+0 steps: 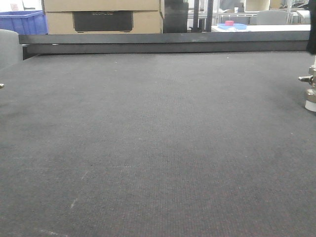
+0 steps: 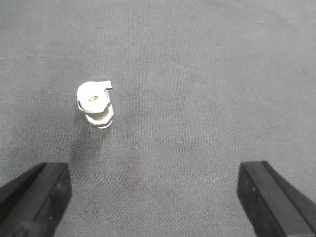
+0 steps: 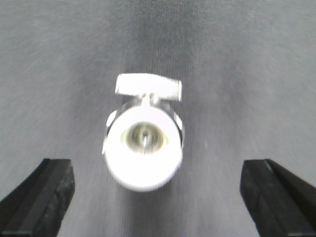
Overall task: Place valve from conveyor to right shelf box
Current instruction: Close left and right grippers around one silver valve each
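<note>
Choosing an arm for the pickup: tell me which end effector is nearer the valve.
Right. The right end effector hangs open close over the valve, nearly centred; the left end effector is farther off, with the valve toward one finger.

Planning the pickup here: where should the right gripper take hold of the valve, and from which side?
Probably the round body of the valve, from straight above. It stands upright on the belt, centred in the open right gripper; its handle sticks out clear of the closing line.
</note>
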Tool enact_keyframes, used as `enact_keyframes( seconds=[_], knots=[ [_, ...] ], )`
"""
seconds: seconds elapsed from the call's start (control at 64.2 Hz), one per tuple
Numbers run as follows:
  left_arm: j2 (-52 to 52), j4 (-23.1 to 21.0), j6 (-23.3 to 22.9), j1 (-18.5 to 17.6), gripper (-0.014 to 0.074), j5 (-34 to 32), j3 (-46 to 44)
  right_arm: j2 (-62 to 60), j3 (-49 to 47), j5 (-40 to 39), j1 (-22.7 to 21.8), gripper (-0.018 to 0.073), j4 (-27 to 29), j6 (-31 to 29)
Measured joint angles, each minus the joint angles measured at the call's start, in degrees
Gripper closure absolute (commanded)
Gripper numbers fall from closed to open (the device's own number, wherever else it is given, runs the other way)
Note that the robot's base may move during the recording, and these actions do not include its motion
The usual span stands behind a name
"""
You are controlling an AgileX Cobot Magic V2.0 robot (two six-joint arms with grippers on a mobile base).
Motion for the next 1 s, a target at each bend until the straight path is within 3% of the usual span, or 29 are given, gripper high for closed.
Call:
enact_keyframes(
  seconds=[0.436,0.545,0.763,0.997],
  knots=[
    [0.00,0.00,0.00,0.00,0.0017,0.00,0.00,7.48,0.00,-5.35,0.00,0.0005,0.37,-1.24],
    [0.00,0.00,0.00,0.00,0.0017,0.00,0.00,7.62,0.00,-5.90,0.00,0.0139,0.37,-1.48],
    [0.17,0.11,0.00,0.00,0.0017,1.20,0.00,7.62,0.00,-6.21,0.12,0.0723,0.92,-1.62],
    [4.84,0.11,-0.02,0.65,0.0017,7.51,-4.53,6.89,0.00,-4.58,0.12,0.0713,0.92,-1.62]
  ],
)
